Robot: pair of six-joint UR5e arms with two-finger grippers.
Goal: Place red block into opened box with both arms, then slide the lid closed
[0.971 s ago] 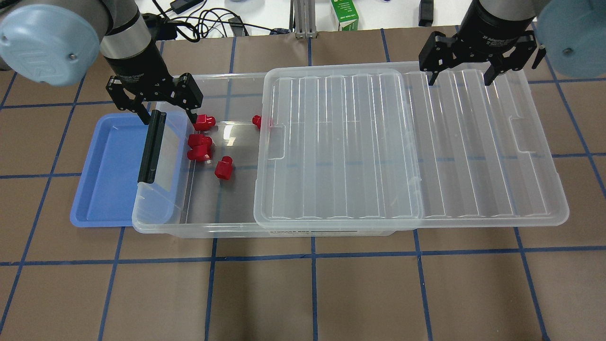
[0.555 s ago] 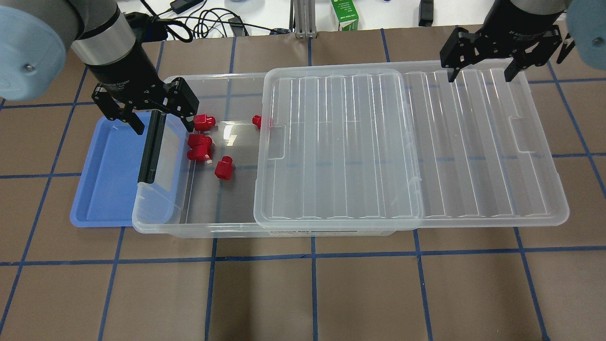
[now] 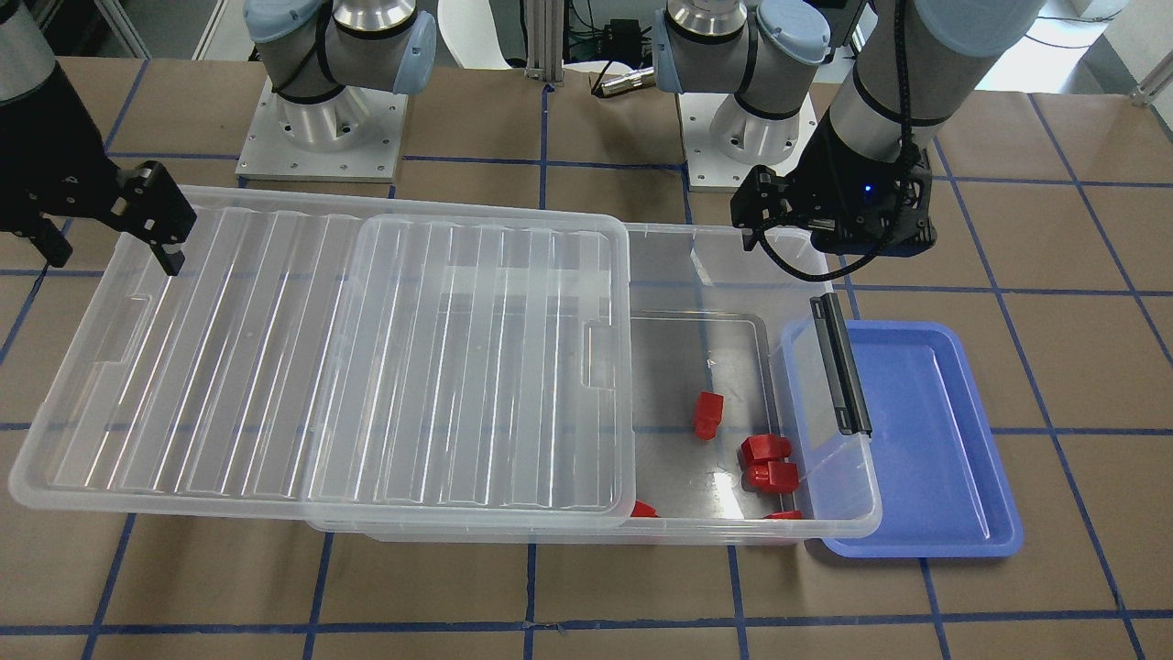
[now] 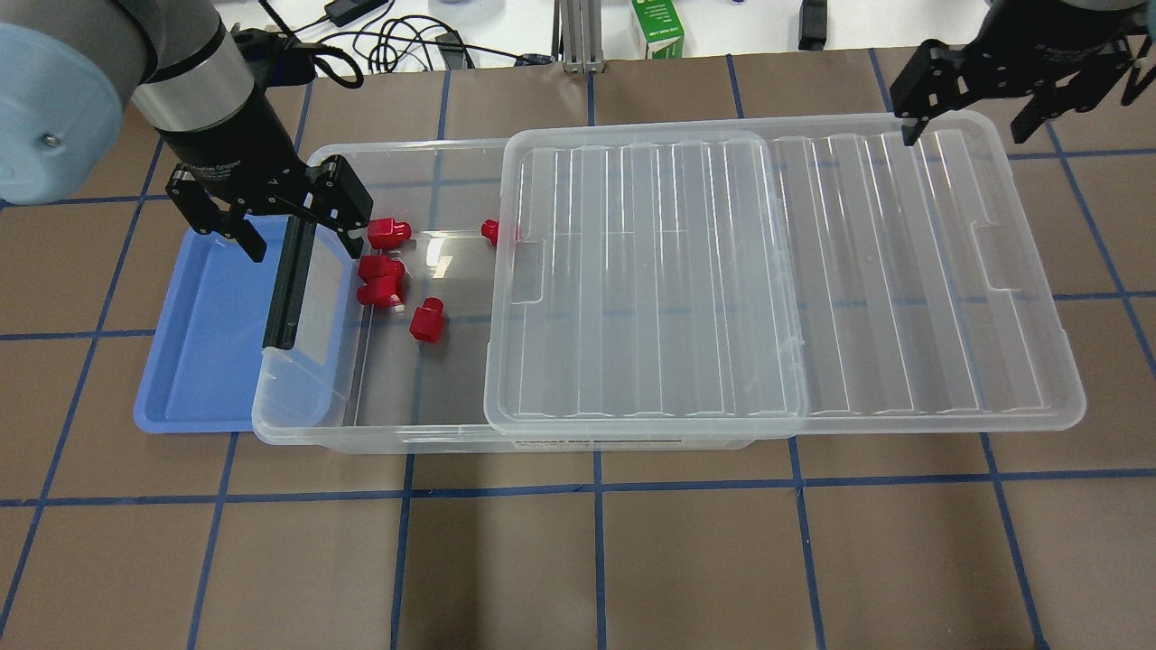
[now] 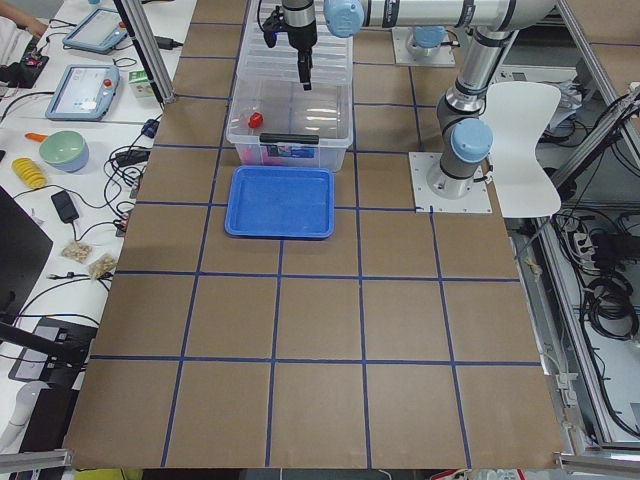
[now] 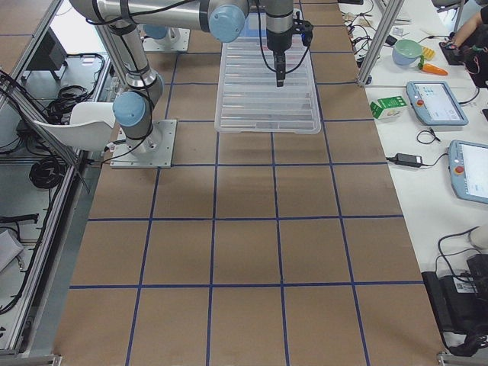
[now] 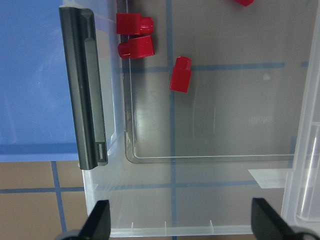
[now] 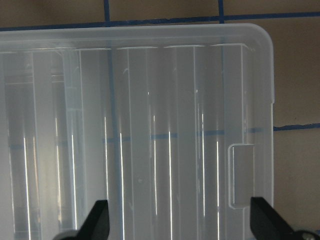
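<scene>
So my left gripper and right gripper hang wide open, empty: red blocks are in the box, lid awaits pushing.

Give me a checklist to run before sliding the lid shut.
1. Red blocks inside the box: ok, five lie on its floor; the blue tray holds none.
2. Left gripper empty: ok, fingers open, nothing between them.
3. Right gripper ready: ok, open, over a far corner of the lid.
4. Lid seated flat on the box: ok, covering part of it.
5. Left gripper clear of the lid's path: cannot tell; it hangs over the open end.
</scene>
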